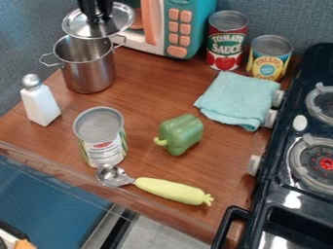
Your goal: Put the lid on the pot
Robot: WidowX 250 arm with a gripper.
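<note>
Lid [120, 20] in the pinch of end effector [98, 18] above pot [90, 72], printed labels [225, 45] on three cans [100, 125]

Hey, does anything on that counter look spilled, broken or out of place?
Nothing looks spilled or broken. The towel sits a bit askew, its edge right by the stove knobs. The lid hangs above the pot in the gripper, which fits the task.
</note>
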